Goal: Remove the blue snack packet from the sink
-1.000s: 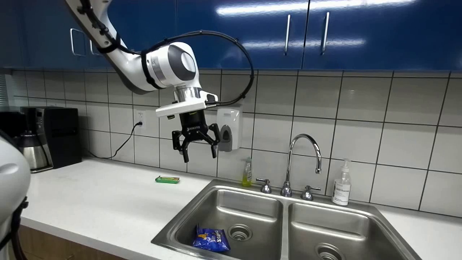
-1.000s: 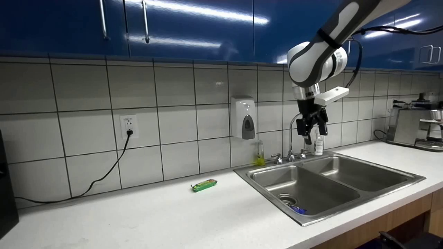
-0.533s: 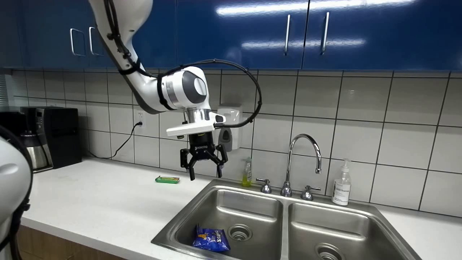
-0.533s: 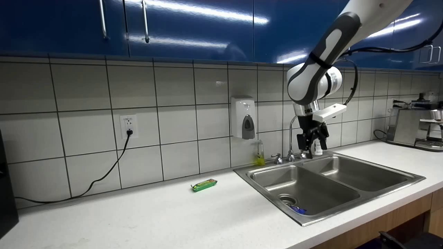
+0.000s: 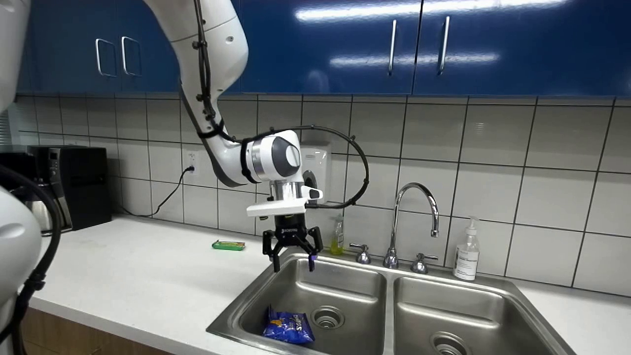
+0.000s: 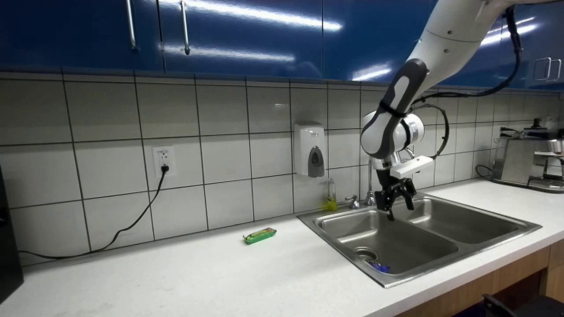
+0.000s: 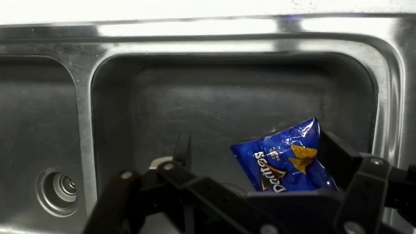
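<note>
The blue snack packet (image 5: 289, 327) lies in a bowl of the stainless steel sink (image 5: 389, 301), beside the drain. Only a small part of the packet (image 6: 380, 267) shows past the sink's rim (image 6: 395, 280) in an exterior view. My gripper (image 5: 294, 267) is open and empty, pointing down, well above the packet. It also shows over the sink in an exterior view (image 6: 400, 212). In the wrist view the packet (image 7: 282, 156) appears between the open fingers (image 7: 255, 141), nearer the right one. Gripper parts hide its lower edge and part of its right side.
The chrome faucet (image 5: 394, 227) stands behind the sink, with a white pump bottle (image 5: 466, 259) and a yellow-green soap bottle (image 5: 337, 239) beside it. A small green packet (image 6: 260, 236) lies on the counter. A wall dispenser (image 6: 309, 149) hangs behind; blue cabinets (image 5: 325, 44) are above.
My gripper has come down steadily, from in front of the wall tiles to just above the sink's rim level in view. It stays open. The blue packet has not moved.
</note>
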You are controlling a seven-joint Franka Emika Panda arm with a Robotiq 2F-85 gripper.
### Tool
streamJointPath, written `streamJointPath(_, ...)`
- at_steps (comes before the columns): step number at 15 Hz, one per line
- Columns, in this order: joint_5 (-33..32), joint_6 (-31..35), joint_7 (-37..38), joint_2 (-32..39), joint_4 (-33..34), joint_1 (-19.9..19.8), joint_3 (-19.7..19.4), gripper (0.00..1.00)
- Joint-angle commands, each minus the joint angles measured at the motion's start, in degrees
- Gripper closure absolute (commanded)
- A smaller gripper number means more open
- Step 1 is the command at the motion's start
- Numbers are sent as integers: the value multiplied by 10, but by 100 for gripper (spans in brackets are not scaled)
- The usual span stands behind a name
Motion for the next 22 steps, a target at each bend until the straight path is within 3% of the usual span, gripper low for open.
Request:
streamJointPath(1, 26, 21, 25, 73, 54, -1, 3, 0)
streamJointPath(10, 58, 44, 82, 202, 140, 20, -3, 0)
streamJointPath(22, 80, 55, 108, 304, 222, 21, -14, 0)
